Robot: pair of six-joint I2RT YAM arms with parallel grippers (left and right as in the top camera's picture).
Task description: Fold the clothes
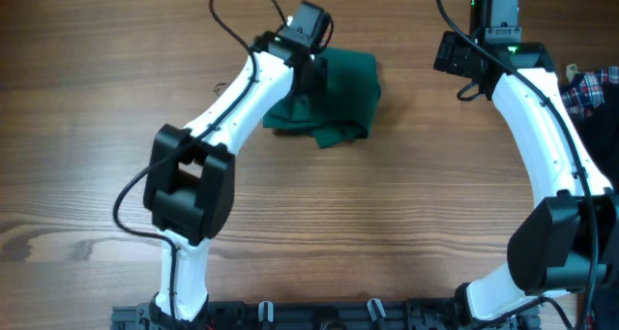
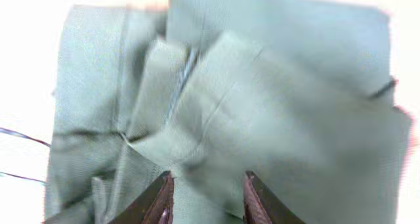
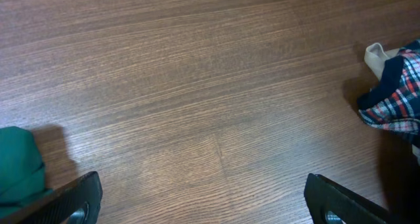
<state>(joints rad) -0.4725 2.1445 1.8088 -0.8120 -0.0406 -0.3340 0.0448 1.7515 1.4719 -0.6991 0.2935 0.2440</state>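
Observation:
The dark green clothes [image 1: 340, 96] lie crumpled and partly folded on the wooden table [image 1: 406, 204] at the back centre. In the left wrist view the clothes [image 2: 282, 112] fill the frame with overlapping folds and a seam. My left gripper [image 1: 309, 75] points down over the garment's left part. Its brown fingers [image 2: 162, 194] stand apart, and my left gripper [image 2: 206, 179] has fabric lying in the gap below it. My right gripper [image 1: 448, 57] hangs at the back right, clear of the garment. It [image 3: 201, 181] is wide open over bare wood, a green edge of the clothes [image 3: 20, 165] at its left.
A red-blue plaid cloth [image 1: 590, 88] lies at the table's right edge and shows in the right wrist view as the plaid cloth [image 3: 394, 99] beside a small white object [image 3: 375, 53]. Black cables loop above both arms.

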